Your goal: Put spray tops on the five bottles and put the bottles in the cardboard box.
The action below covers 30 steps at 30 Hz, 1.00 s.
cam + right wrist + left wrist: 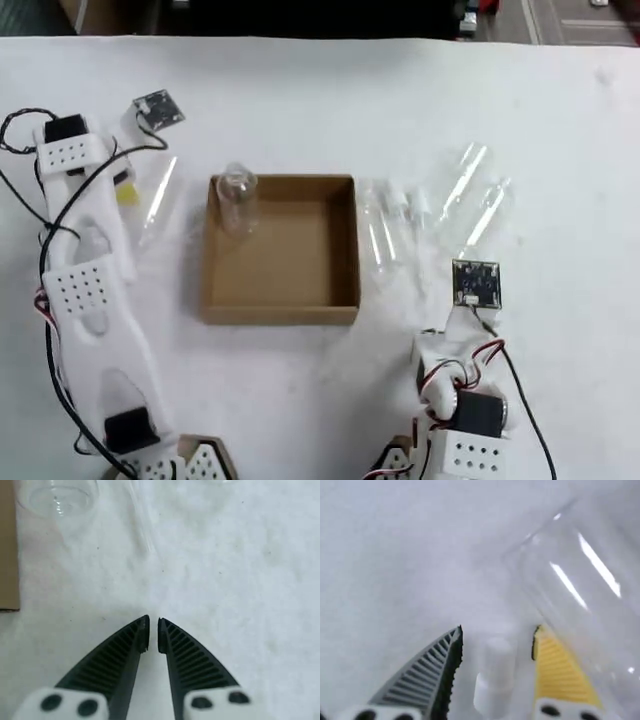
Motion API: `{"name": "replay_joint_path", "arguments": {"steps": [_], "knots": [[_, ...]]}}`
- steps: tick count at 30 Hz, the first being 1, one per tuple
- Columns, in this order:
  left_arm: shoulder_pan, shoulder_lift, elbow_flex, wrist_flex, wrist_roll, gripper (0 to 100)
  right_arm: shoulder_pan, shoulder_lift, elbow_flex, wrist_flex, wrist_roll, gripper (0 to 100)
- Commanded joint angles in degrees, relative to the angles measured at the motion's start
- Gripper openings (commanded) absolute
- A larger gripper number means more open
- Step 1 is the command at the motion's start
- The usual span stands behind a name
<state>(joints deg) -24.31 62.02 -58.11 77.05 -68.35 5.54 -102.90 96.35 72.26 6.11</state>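
Note:
My left gripper (497, 630) is open low over the table, one grey finger and one yellow finger (127, 192) on either side of a white spray top (492, 680). A clear bottle (585, 575) lies right beside the yellow finger, also seen left of the box (158, 205). The cardboard box (280, 315) sits mid-table with one clear bottle (237, 195) upright in its far left corner. Right of the box lie several clear bottles (376, 235) and loose spray tops (403, 203). My right gripper (152, 630) is shut and empty above bare table, with a bottle's base (60, 497) beyond it.
The box's edge (7, 550) shows beside the right gripper. Cables (50, 330) run along the left arm. The white tablecloth (560, 150) is open at the far right and along the back.

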Motion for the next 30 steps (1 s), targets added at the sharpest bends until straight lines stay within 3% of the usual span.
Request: {"name": "replay_joint_path", "arguments": {"steps": [1,3,9,24,30], "knots": [[-0.31,4.44,-13.01,8.26,-2.02,21,-0.22,-0.31,0.53,0.31,-0.09,1.6],[-0.31,6.73,-16.97,11.78,-4.57,20,-0.22,-0.31,0.53,0.31,-0.09,1.6],[-1.1,12.18,-24.26,12.75,-3.43,18,-0.22,-0.31,0.53,0.31,-0.09,1.6],[-3.91,12.88,-24.7,15.47,-3.52,19,-0.31,-0.31,0.53,0.31,-0.09,1.6],[-5.32,11.3,-26.11,17.32,-2.02,26,-0.31,-0.31,0.53,0.31,-0.09,1.6]]}}
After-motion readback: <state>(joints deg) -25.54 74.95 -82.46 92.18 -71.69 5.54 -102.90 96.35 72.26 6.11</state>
